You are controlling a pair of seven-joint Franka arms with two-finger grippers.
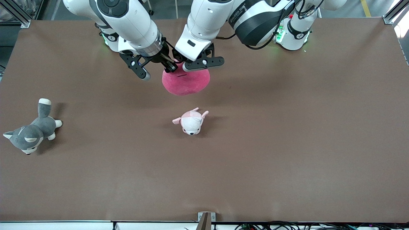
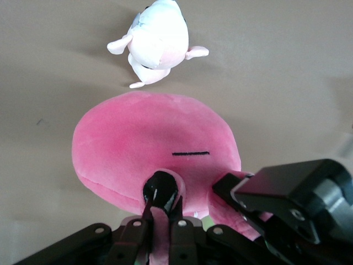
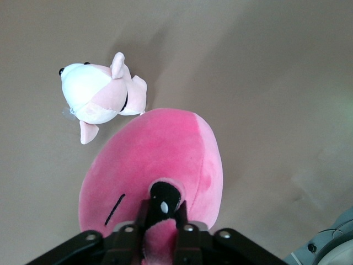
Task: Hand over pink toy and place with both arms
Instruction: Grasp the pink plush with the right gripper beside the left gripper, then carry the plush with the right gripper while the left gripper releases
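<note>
Front view catches the handover halfway: the pink toy (image 1: 186, 83) hangs above the table (image 1: 287, 143) with both the right gripper (image 1: 171, 66) and left gripper (image 1: 182, 64) pinched onto its top, so release and placing remain.

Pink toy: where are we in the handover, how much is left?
Done: the pink toy is up off the table. In hand: mid-handover, with the right pincer and the left pincer both pinching its top edge. Left: one pincer lets go, then the toy gets placed. The small puppy and the grey husky lie untouched, nearer the front camera.
</note>
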